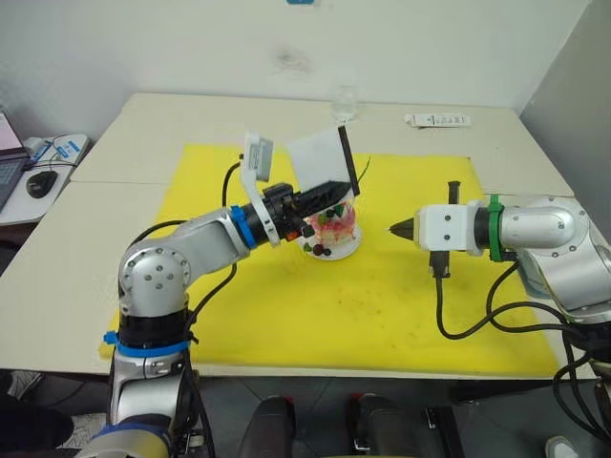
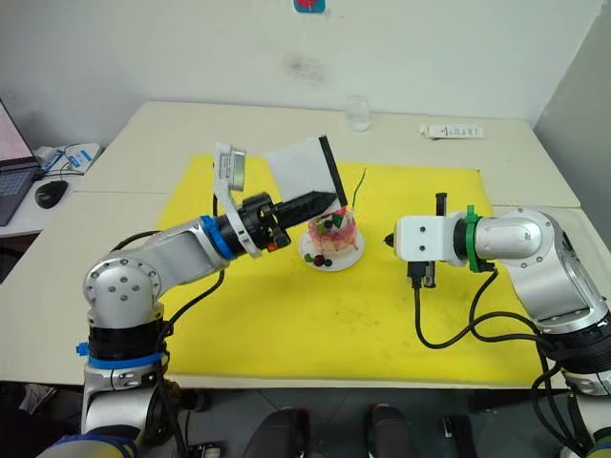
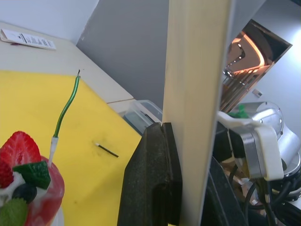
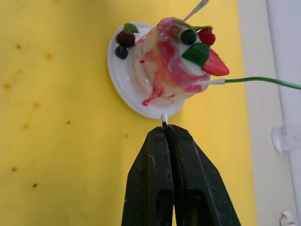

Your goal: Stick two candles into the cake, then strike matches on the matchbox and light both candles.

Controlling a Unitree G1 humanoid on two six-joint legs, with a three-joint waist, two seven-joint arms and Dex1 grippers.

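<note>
The pink cake (image 1: pixel 334 227) sits on its white plate (image 2: pixel 346 259) in the middle of the yellow mat. One wavy green candle (image 2: pixel 360 187) stands in it, leaning toward the far side. A second thin pale stick (image 4: pixel 197 8) juts from the cake's top, its length cut off. My left gripper (image 1: pixel 325 194) is shut on the white matchbox (image 1: pixel 318 156), holding it tilted above the cake's left side, black strip (image 2: pixel 330 162) facing right. My right gripper (image 1: pixel 395 229) hovers just right of the plate, shut on a match whose pale tip (image 4: pixel 164 116) pokes out. Another match (image 3: pixel 106 149) lies on the mat.
The yellow mat (image 1: pixel 382 315) covers the table's middle. A white packet (image 1: pixel 437 120) and a clear glass (image 1: pixel 345 103) stand at the far edge. A mouse (image 1: pixel 40 183) and laptop sit on a side table at the left.
</note>
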